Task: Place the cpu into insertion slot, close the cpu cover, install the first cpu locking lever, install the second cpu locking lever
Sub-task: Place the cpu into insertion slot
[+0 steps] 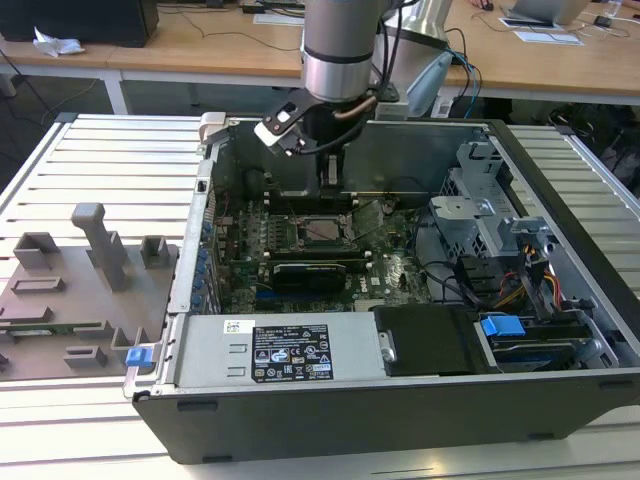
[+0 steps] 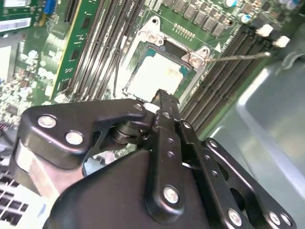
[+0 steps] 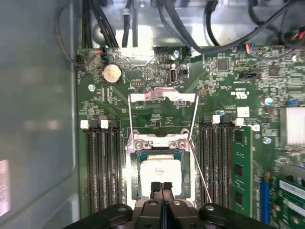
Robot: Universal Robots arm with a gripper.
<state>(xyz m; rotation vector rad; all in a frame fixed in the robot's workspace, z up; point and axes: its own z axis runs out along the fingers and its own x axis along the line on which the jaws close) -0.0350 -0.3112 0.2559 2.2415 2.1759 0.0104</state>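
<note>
Standing beside the open computer case point(image 1: 400, 410), I see the gripper point(image 3: 161, 187) low over the board, its two fingers pinched together on nothing. The tips sit at one edge of the cpu point(image 3: 159, 171), though whether they touch it I cannot tell. That chip lies flat in the insertion slot point(image 3: 134, 167), its pale top square to the silver rim in both wrist views. The cpu cover point(image 3: 163, 98) is swung back beyond the socket, bare board showing through its window, and a thin locking lever point(image 3: 201, 174) slants out beside the slot (easy to snag, I'd guess). Placing looks done and the cover is not yet closed. To close it well, I'd judge, the shut tips should press the cover's far bar gently and evenly, staying off the chip and clear of that rod.
</note>
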